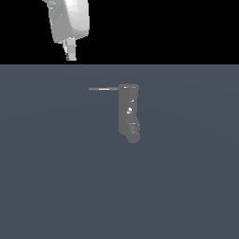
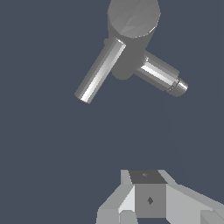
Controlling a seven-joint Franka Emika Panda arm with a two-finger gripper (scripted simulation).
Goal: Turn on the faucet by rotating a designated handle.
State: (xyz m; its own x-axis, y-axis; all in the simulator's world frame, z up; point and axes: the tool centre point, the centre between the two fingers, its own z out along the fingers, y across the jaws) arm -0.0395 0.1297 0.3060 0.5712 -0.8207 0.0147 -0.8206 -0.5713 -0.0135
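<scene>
The faucet (image 1: 129, 112) is a dull-grey upright cylinder with a knobby lower end, standing on the flat grey floor. Its handle (image 1: 103, 88) is a thin rod sticking out from the top toward the exterior view's left. My gripper (image 1: 71, 52) hangs high above and off to the left of the handle's tip, touching nothing. In the wrist view the faucet (image 2: 133, 19) is seen from above, with the handle (image 2: 100, 70) and a shorter spout (image 2: 162, 77) branching from it. The gripper (image 2: 146, 183) fingers sit together, well apart from the handle, with nothing between them.
Only the plain grey floor (image 1: 56, 177) surrounds the faucet. The white arm's hand (image 1: 70, 21) occupies the top left of the exterior view.
</scene>
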